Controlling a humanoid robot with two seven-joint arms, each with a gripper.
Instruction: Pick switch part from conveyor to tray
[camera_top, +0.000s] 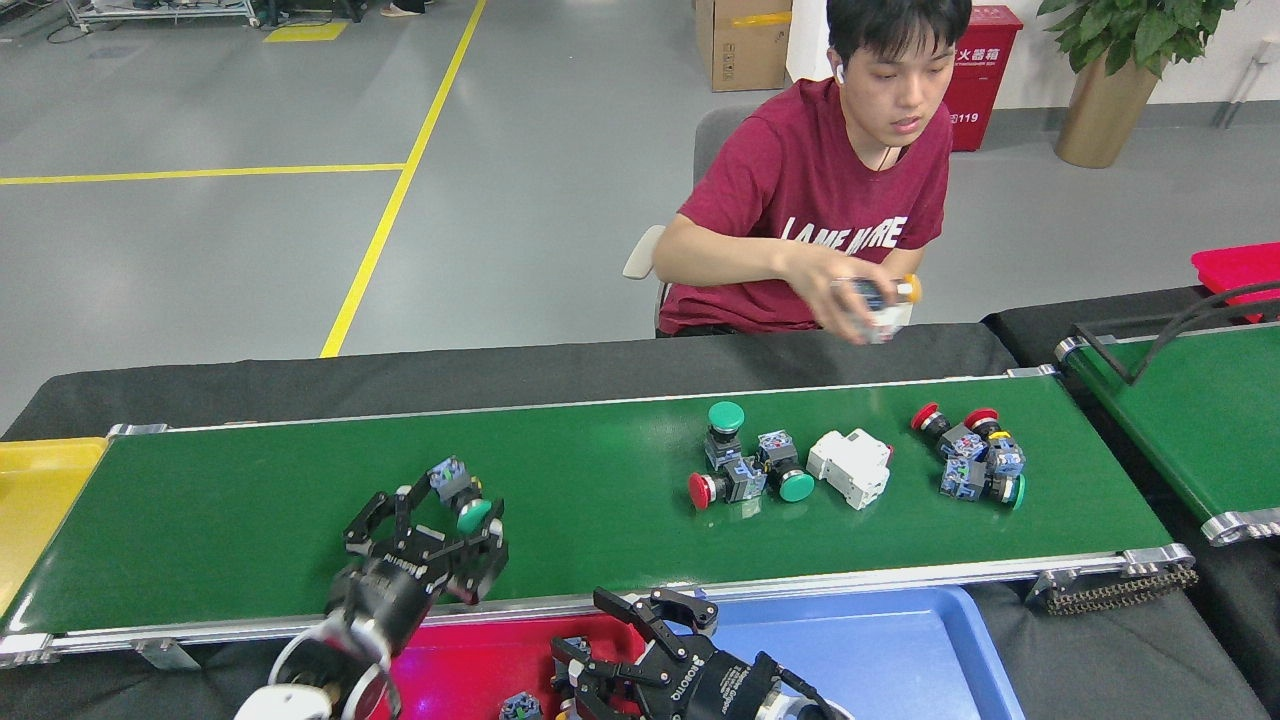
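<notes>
Head view
Conveyor (250, 500): a long, flat, glossy green belt with silver metal side rails and end rollers, spanning the middle of the frame on a black-draped counter (300, 375).
Left claw (440, 515): black, skeletal linkage fingers, lower left of the frame over the belt's near edge; clamped on a green-capped switch part (462, 497), a small blocky grey-blue body with a round glossy dome.
Right claw (640, 640): black, bottom centre of the frame, over the seam between the trays; fingers spread apart; whether anything lay between them could not be told.
Red tray (480, 660): smooth plastic, bottom centre-left, just below the near rail; a few small switch parts lay in it, partly hidden by the right claw.
Blue tray (880, 650): smooth plastic with rounded rim, bottom right of centre, beside the red one.
Switch cluster (745, 465): centre right on the belt; round green and red caps on squat grey-blue bodies, touching one another.
White block (852, 465): boxy plastic housing, just right of that cluster.
Second cluster (975, 455): red and green caps, farther right on the belt.
Person (810, 190): seated beyond the counter in a maroon shirt, hands holding a yellow-capped part above it.
Yellow bin (35, 490): left edge of the frame, at the belt's end.
</notes>
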